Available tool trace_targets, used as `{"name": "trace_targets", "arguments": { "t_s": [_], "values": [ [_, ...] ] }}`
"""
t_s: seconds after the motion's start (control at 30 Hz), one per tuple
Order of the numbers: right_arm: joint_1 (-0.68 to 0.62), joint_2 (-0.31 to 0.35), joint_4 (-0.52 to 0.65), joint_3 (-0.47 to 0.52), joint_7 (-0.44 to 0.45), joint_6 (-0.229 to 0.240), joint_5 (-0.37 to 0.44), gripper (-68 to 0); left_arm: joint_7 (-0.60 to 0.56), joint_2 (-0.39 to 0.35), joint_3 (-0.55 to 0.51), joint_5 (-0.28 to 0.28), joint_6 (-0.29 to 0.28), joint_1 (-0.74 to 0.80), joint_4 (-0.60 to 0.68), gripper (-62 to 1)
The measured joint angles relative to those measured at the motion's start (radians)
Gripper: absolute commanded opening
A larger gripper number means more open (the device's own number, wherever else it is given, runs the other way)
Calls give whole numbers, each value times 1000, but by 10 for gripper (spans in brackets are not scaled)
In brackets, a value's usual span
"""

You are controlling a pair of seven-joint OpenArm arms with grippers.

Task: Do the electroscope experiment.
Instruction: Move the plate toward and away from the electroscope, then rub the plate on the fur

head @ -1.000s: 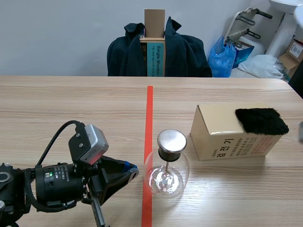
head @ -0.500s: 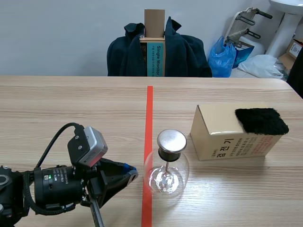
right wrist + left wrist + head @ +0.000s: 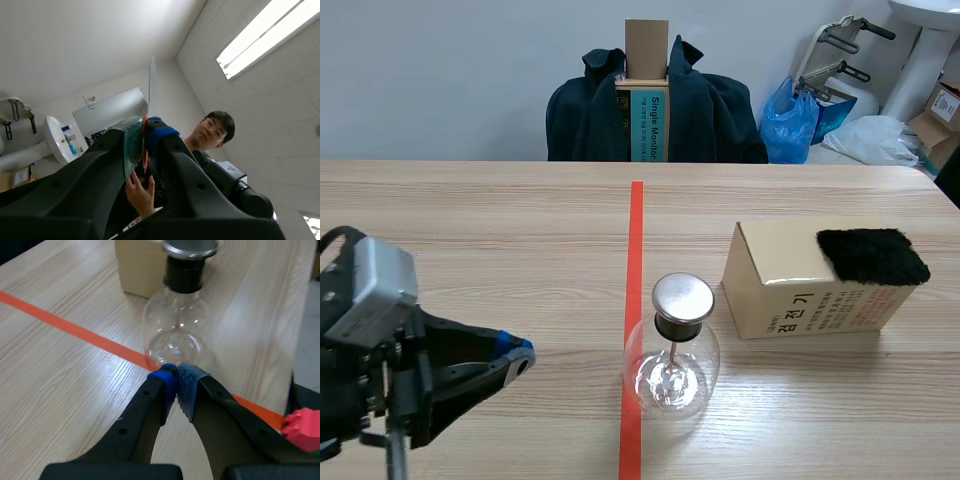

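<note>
- The left gripper (image 3: 516,357) lies low over the table (image 3: 470,230), and its two fingers are pressed together with nothing between them; in the left wrist view the blue pads (image 3: 187,386) meet tip to tip.
- Ahead of this gripper there is bare wood and then the orange-red tape line (image 3: 634,300), which crosses between the fingertips and the flask.
- The electroscope (image 3: 672,360) stands upright just past the tape line, straight ahead of the left gripper and apart from it. It is a round glass flask with a black stopper, a flat metal disc (image 3: 682,297) on top and a thin rod inside.
- Nothing stands between the closed fingertips and the glass.
- Behind the electroscope, farther from the left gripper, is a cardboard box (image 3: 790,285), near the flask but not touching it.
- A black furry cloth (image 3: 872,255) lies on top of the box, at its far end from the gripper.
- Beyond the table a chair carries a dark coat (image 3: 590,120), and a blue bag (image 3: 790,120) is near it.
- The right gripper (image 3: 144,135) points up toward the ceiling and pinches a thin pale strip (image 3: 151,85), which stands out past the fingertips.
- Under this gripper a person's hand (image 3: 140,192) is seen, and a ceiling lamp (image 3: 265,35) is above.
</note>
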Motion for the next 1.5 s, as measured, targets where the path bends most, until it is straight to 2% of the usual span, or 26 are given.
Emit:
{"name": "trace_targets", "arguments": {
  "t_s": [0.1,0.23,0.3,0.37,0.5,0.57,0.67,0.77,1.0,1.23,1.33,1.5],
  "values": [
    [0,0,-8,21,-2,-4,0,-666,-37,-37,-84,0,0,106,73,-588],
    [0,0,-48,25,5,-34,0,-666,-37,-51,-219,0,0,230,157,-584],
    [0,0,-80,25,27,-33,0,-666,-37,-51,-271,0,0,276,179,-530],
    [0,0,-116,25,58,-33,-14,-666,-37,-51,-302,0,0,304,186,-394],
    [3,-2,-195,25,131,-32,-71,-666,-21,-48,-319,0,1,311,186,9],
    [24,-21,-238,25,158,-33,-112,-666,-22,-45,-318,0,0,307,185,14],
    [79,-72,-301,24,204,-32,-214,-667,-22,-42,-318,0,1,307,185,14],
    [115,-110,-345,-16,217,-33,-280,-666,-23,-41,-318,0,0,307,185,14],
    [165,-147,-444,-139,232,-33,-450,-667,-21,-40,-317,0,0,307,185,14],
    [191,-154,-490,-190,220,-31,-599,-667,-19,-40,-317,0,0,307,185,14],
    [191,-154,-503,-198,211,-26,-637,-667,-19,-40,-317,0,0,307,185,14],
    [179,-154,-515,-199,142,-26,-633,-667,-19,-40,-317,0,0,307,185,14]
  ]
}}
